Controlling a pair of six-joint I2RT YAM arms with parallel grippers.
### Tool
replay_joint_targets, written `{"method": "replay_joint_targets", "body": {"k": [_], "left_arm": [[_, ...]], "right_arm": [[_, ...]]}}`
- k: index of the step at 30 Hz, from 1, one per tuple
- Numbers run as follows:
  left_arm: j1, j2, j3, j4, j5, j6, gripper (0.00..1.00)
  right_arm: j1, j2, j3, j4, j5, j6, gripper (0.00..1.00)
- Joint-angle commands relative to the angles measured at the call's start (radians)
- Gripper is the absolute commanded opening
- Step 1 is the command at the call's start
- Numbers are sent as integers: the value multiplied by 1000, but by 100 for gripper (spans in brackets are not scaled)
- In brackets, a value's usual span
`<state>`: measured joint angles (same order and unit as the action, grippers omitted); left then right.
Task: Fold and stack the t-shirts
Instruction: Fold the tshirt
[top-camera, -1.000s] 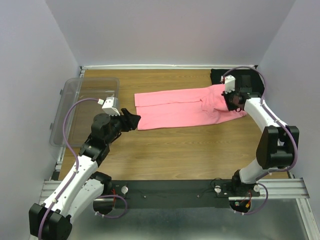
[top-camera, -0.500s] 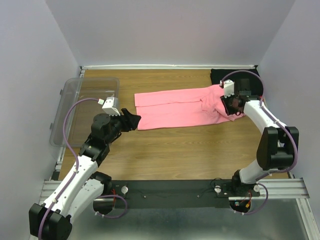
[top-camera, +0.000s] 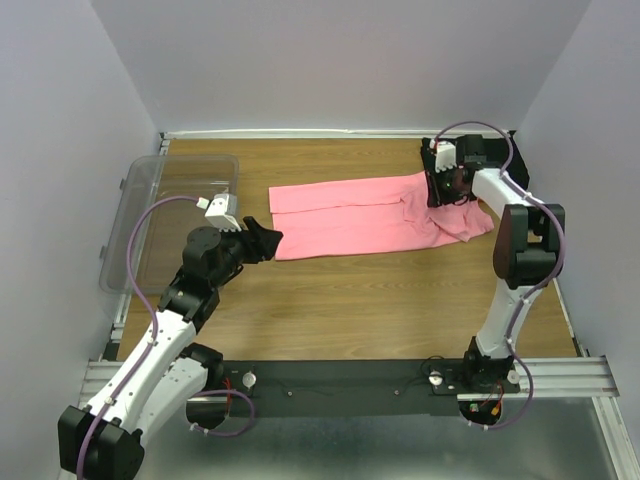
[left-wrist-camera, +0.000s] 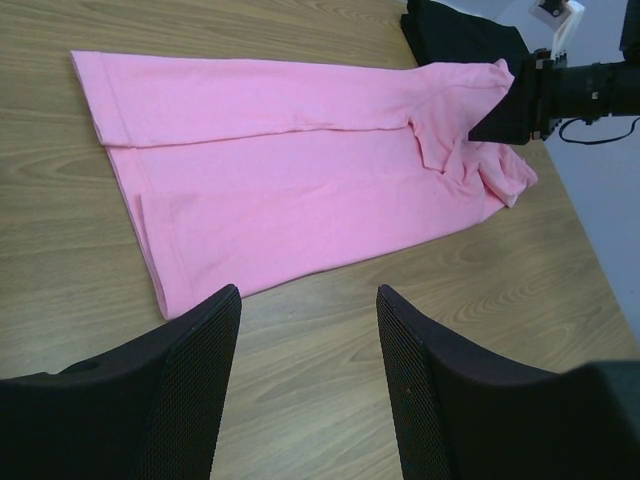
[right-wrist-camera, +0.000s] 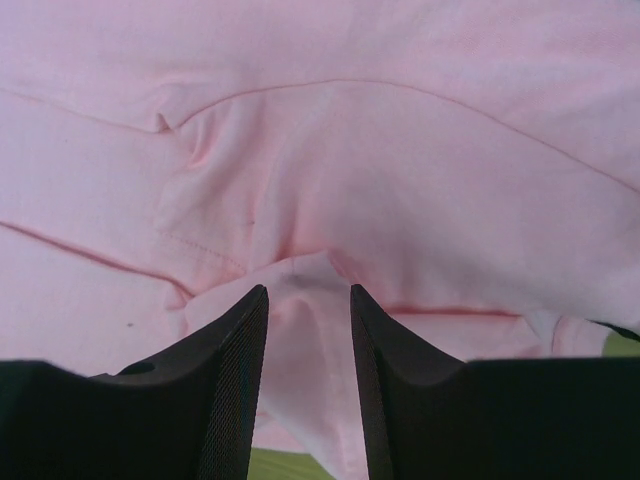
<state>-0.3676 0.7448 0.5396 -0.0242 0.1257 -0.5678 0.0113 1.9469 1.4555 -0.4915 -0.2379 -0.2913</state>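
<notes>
pink t-shirt (top-camera: 360, 215) lies folded lengthwise on the table (top-camera: 350, 300). left hand (top-camera: 262, 240) hovers partly open just off its left hem, with bare wood around. right hand (right-wrist-camera: 308, 292), narrowly parted, straddles a raised fold at its right end, near the black t-shirt (left-wrist-camera: 460, 35).
</notes>
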Motion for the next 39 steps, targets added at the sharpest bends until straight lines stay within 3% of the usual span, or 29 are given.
{"method": "replay_joint_targets", "body": {"k": [1,9,16,23,26,34,35,38,39], "left_arm": [[6,8,-10,20,25,17,65],[4,24,-12,20,31,19,65],[4,19,-15,20,34,17,65],[4,21,-16,20,35,17,65],[4,21,-15,20,35,17,65],[4,21,-15,20,37,17,65],[4,19,-13,20,37,17,65],[4,19,-15,20,37,16,65],[4,19,-13,20,37,17,65]], "right_arm": [[-5,52,65,-15,-8,31,46],[-5,93,65,-24,-29,26,42],[-5,107,78,-44,-41,27,33],[-5,98,95,-62,-58,18,7],[-5,90,109,-65,-61,14,1],[-5,55,134,-71,-69,11,1],[-5,55,134,-73,-63,14,6],[-5,73,138,-82,-17,8,34],[-4,84,137,-84,1,4,35]]}}
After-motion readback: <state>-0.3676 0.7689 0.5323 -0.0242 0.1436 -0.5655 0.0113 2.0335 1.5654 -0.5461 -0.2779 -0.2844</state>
